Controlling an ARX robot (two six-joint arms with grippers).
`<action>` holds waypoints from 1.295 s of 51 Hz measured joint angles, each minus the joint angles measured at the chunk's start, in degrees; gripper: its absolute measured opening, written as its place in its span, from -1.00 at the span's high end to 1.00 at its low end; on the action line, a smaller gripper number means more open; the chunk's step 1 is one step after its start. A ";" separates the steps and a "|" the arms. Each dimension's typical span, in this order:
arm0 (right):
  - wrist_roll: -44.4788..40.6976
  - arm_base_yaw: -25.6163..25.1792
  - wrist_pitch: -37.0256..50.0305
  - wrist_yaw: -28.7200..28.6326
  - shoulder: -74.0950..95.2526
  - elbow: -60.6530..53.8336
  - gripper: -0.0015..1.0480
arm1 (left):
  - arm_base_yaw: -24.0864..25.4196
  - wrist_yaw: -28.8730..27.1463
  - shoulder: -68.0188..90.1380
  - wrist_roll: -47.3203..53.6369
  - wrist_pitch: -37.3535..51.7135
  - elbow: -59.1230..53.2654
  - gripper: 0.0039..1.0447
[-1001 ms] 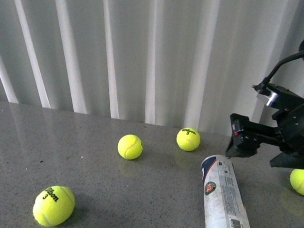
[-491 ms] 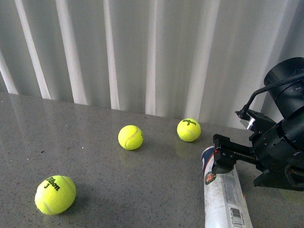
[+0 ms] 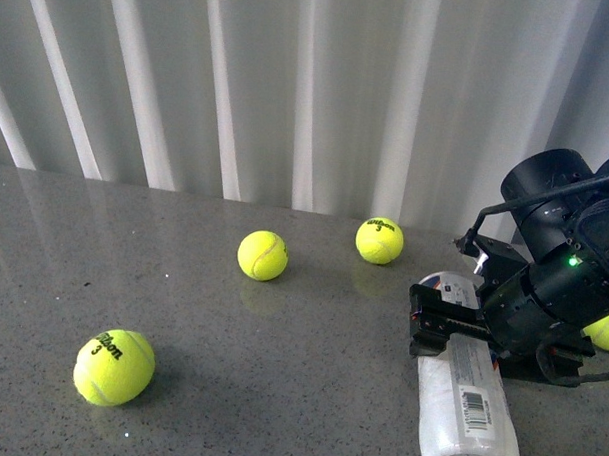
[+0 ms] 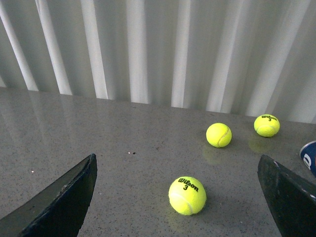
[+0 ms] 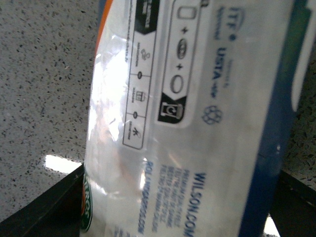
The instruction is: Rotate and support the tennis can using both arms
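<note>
Four tennis balls (image 3: 262, 256) dot the table (image 3: 228, 405) in the front view; we skip them. The tennis can (image 3: 466, 404) lies flat on the table. The right gripper (image 3: 428, 330) sits down over the can near its far end. The barcode end trails back behind the gripper, toward the robot. The left arm is out of this view.

Left wrist view: the left gripper (image 4: 176, 165) is spread wide and holds nothing. One ball (image 4: 187, 195) sits on the table ahead, in line with the gap. The can's blue end shows just beyond one finger (image 4: 291, 197).

Right wrist view: the can's label fills the space between the two dark fingers (image 5: 44, 207), one on each side. We cannot tell whether they are pressing on it or only flanking it.

We judge this as the right arm's grasp step, with rotation not started. The next move calls for a firm right-arm pinch. Then the left gripper needs to come across to the can's free end, so both arms can turn and steady it.
</note>
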 joint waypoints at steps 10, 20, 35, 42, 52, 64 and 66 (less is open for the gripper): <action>-1.07 -0.15 0.74 0.50 0.70 0.13 -0.17 | 0.00 0.00 0.00 0.00 0.00 0.00 -0.88; -2.03 -0.35 1.36 0.83 0.57 0.13 0.25 | 0.00 0.00 0.00 0.00 0.00 0.00 -0.88; -6.95 0.39 3.54 4.85 -1.99 -1.75 0.59 | 0.00 0.00 0.00 0.00 0.00 0.00 -0.88; -13.88 1.03 5.38 5.51 -6.51 -5.29 0.67 | 0.00 0.00 0.00 0.00 0.00 0.00 -0.88; -25.38 1.60 6.86 4.85 -15.43 -8.83 0.74 | 0.00 0.00 0.00 0.00 0.00 0.00 -0.88; -43.54 1.27 5.70 0.44 -21.27 -10.38 0.77 | 0.00 0.00 0.00 0.00 0.00 0.00 -0.88; -46.73 0.98 5.38 -0.26 -21.57 -10.71 0.77 | 0.00 0.00 0.00 0.00 0.00 0.00 -0.88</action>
